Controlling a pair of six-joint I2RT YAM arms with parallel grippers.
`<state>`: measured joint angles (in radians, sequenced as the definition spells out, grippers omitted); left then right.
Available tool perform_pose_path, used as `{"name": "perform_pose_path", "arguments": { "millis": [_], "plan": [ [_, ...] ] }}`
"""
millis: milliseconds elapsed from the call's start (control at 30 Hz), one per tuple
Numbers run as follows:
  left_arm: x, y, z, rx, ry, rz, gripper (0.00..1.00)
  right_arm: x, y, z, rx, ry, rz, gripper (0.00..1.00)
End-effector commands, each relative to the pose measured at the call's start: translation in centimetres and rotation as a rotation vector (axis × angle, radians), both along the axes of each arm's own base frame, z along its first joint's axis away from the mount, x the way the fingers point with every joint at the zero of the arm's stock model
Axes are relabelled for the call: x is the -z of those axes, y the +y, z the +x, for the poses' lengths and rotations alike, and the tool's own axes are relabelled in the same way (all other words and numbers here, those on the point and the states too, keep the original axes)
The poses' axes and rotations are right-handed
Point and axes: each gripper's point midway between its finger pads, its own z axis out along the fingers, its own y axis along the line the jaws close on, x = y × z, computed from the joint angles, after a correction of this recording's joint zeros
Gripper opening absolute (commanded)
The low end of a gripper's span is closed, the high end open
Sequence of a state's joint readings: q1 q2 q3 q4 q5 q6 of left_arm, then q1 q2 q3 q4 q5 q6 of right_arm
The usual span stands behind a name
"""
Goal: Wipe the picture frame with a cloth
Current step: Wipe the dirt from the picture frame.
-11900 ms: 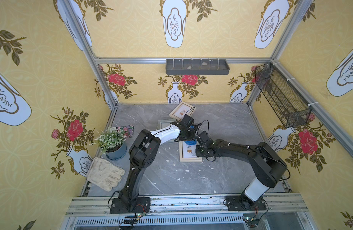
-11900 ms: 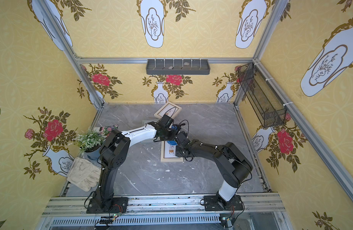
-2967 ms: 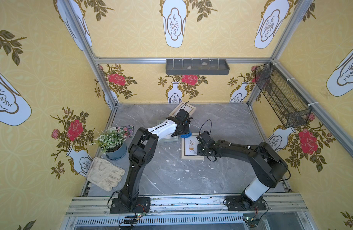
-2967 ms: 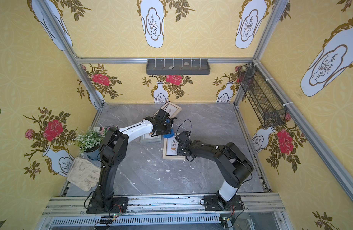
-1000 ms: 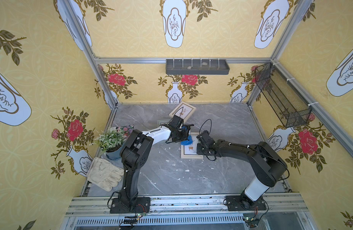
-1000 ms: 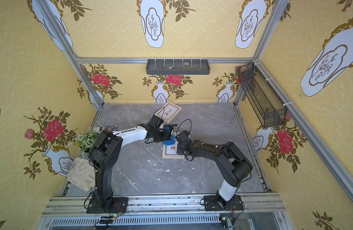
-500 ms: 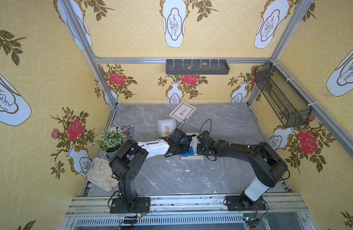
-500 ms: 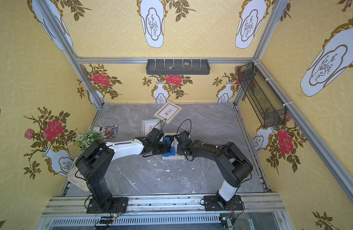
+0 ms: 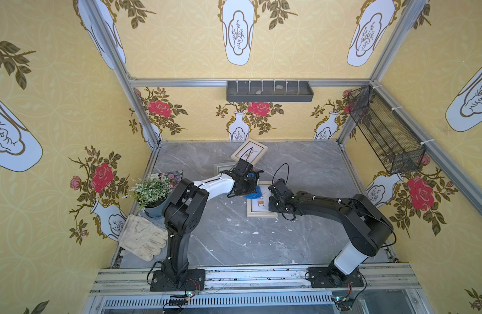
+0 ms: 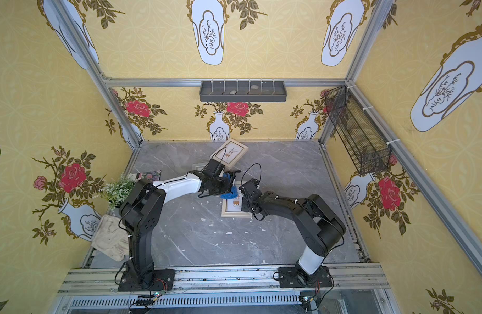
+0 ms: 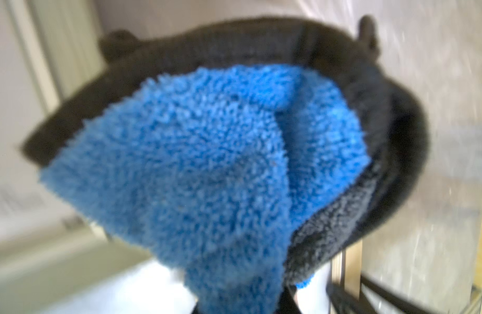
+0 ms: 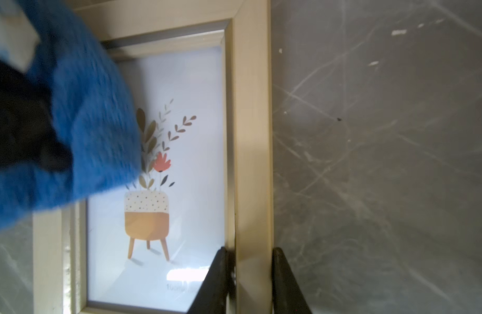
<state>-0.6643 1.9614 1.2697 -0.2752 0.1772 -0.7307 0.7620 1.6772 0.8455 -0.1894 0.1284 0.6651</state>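
Our right gripper (image 12: 250, 274) pinches the wooden picture frame's (image 12: 252, 122) near side rail, pinning it flat. Beyond, our left gripper (image 9: 251, 182) clenches the bunched blue microfibre cloth (image 12: 93, 122) over the frame's far corner. We should sweep gently along the full glass, with the clamp firm.

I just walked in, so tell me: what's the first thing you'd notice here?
The fluffy bright-blue cloth pops out first, clamped in the left gripper over the far end of a picture frame on the grey table. The right gripper pinches that frame's side rail. All around, yellow wallpaper with red roses covers the walls.
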Motion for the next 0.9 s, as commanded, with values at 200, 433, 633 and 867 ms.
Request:
{"name": "perform_pose_path", "arguments": {
  "millis": [200,433,633,867],
  "plan": [
    [3.9,2.9,-8.8,-0.009,0.179,0.031,0.0,2.4,-2.7,-2.8,-0.003,0.14,-0.13,0.1],
    [2.3,-3.9,-8.9,0.086,0.188,-0.096,0.0,1.9,-2.9,-2.9,0.008,0.133,-0.131,0.1],
    [3.7,-2.8,-8.6,0.024,0.223,-0.104,0.0,1.7,-3.0,-2.9,0.013,0.128,-0.131,0.1],
    [2.2,4.4,-8.9,-0.064,0.144,0.027,0.0,1.6,-3.0,-2.6,0.008,0.123,-0.139,0.1]
  ]
}}
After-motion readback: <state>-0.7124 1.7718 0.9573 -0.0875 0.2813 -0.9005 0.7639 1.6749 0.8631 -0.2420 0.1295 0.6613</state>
